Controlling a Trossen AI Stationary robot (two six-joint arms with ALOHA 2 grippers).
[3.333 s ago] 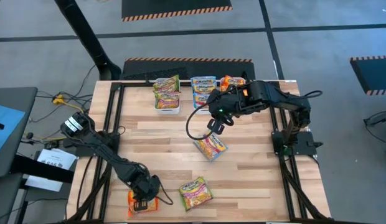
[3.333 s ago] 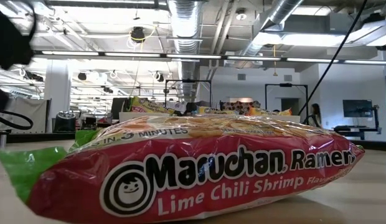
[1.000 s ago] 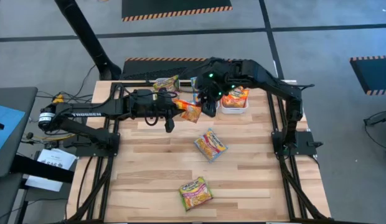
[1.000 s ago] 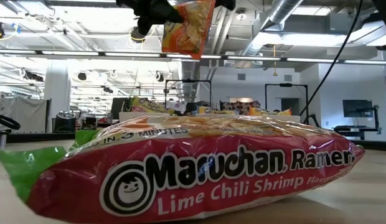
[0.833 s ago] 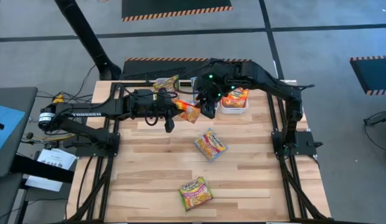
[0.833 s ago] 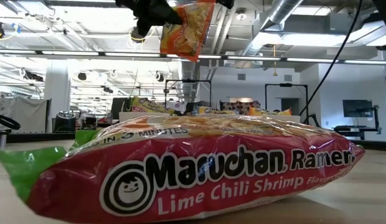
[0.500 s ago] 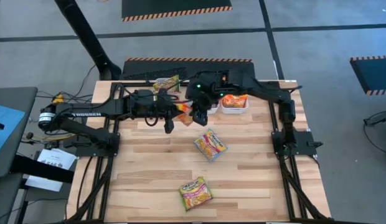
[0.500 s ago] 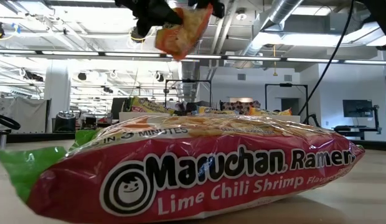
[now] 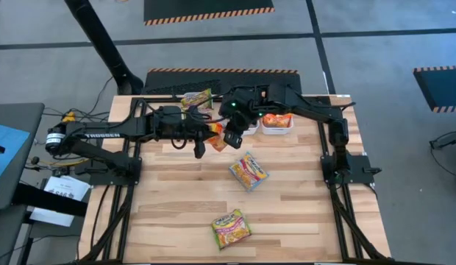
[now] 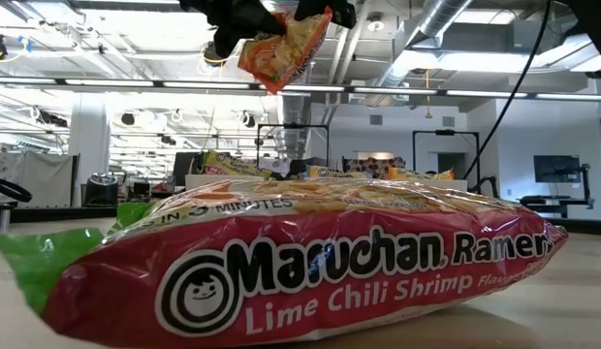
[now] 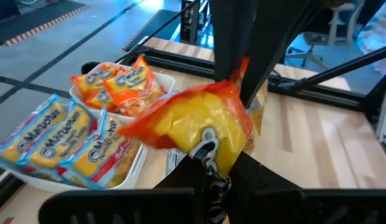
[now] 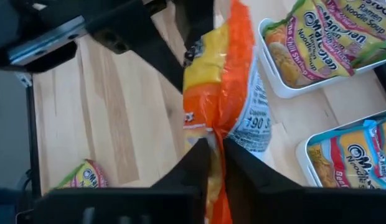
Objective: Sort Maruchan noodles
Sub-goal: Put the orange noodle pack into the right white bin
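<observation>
Both the left claw (image 9: 210, 133) and right claw (image 9: 233, 137) pinch one orange packet (image 9: 219, 136); nearest packet (image 10: 300, 262) reads "Maruchan Ramen, Lime Chili Shrimp".

Blue packets' bin (image 12: 342, 163) edge-cropped

An open industrial lab: exposed ceiling ducts (image 10: 291, 29), strip lights, hazard-striped floor mats (image 9: 206, 10).

Left arm stretched across the table's far side | left gripper (image 9: 210, 131) pinched closed | right arm reaching in to meet it | right gripper (image 9: 231, 138) fingers clamped together, angled downward
</observation>
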